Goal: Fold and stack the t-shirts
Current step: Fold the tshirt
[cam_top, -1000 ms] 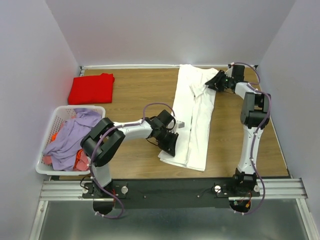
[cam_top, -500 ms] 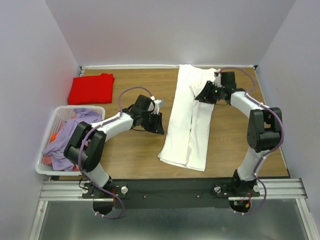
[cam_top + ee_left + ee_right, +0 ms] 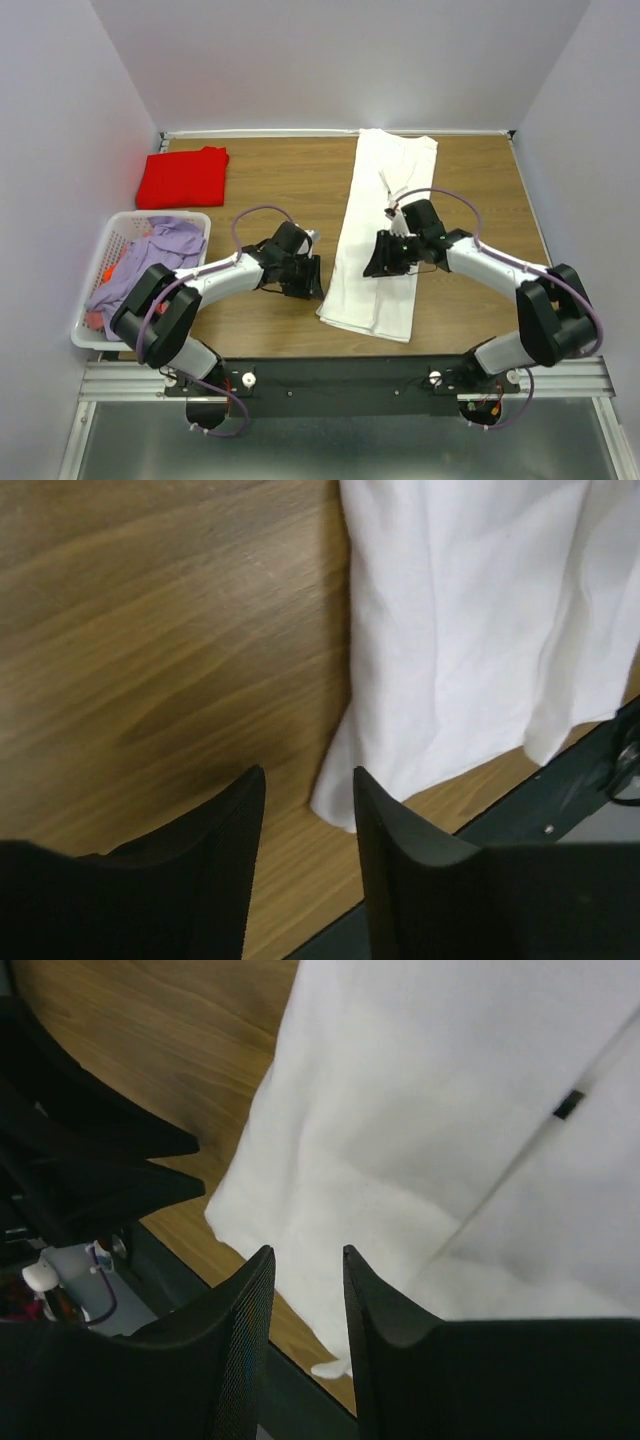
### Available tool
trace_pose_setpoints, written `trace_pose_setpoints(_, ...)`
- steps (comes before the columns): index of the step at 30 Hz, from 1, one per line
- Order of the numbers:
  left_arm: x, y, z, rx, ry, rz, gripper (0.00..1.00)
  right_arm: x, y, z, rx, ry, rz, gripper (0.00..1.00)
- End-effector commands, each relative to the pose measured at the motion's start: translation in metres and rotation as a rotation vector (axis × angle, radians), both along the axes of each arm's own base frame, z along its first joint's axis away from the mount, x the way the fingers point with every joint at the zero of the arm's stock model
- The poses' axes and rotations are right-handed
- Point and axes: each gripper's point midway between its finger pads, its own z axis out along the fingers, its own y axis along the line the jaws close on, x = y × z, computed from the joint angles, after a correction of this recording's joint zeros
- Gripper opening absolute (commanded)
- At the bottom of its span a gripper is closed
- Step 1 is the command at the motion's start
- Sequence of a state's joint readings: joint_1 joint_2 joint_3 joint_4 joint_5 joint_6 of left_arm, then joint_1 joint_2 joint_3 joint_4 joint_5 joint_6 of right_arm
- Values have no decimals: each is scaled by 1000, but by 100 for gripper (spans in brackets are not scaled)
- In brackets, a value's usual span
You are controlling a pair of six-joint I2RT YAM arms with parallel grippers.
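Note:
The white t-shirt (image 3: 385, 215) lies as a long, narrow folded strip running from the table's far edge to the near edge. The red t-shirt (image 3: 182, 177) sits folded at the far left corner. My left gripper (image 3: 310, 279) is open just left of the white shirt's near left corner, low over bare wood. In the left wrist view the gripper (image 3: 308, 792) holds nothing, and the shirt's corner (image 3: 338, 802) lies just past its tips. My right gripper (image 3: 376, 257) hovers open over the strip's near half; in its wrist view the right gripper (image 3: 304, 1260) has white cloth (image 3: 420, 1110) below it.
A white slatted laundry basket (image 3: 98, 254) with purple and orange clothes stands at the left edge. The black mounting rail (image 3: 330, 375) runs along the near edge, close to the shirt's hem. Grey walls close in the table on three sides.
My right gripper has travelled from the shirt's far end toward its near half. My left gripper has let go of the shirt's near left edge, opened, and moved just beside it.

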State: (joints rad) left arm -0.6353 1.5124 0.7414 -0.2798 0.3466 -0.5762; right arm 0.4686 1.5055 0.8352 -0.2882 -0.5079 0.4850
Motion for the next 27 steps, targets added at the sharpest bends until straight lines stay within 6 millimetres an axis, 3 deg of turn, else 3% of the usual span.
trace_pose_setpoints(1, 1, -7, 15, 1, -49, 68, 57, -4, -27, 2, -86, -33, -110, 41)
trace_pose_setpoints(4, 1, -6, 15, 11, -61, 81, 66, -16, -48, 0, -169, -37, -162, 42)
trace_pose_setpoints(7, 1, -6, 14, 38, -75, 85, 67, -38, -81, -5, -296, -6, -240, 44)
trace_pose_setpoints(13, -18, -19, 15, 64, -68, 8, 66, -83, -106, -3, -368, 122, -309, 48)
trace_pose_setpoints(18, -30, -19, 19, 72, -61, -24, 65, -118, -110, -20, -344, 234, -333, 51)
trace_pose_setpoints(27, -39, -21, 8, 99, -59, -79, 63, -142, -98, -51, -249, 343, -337, 51)
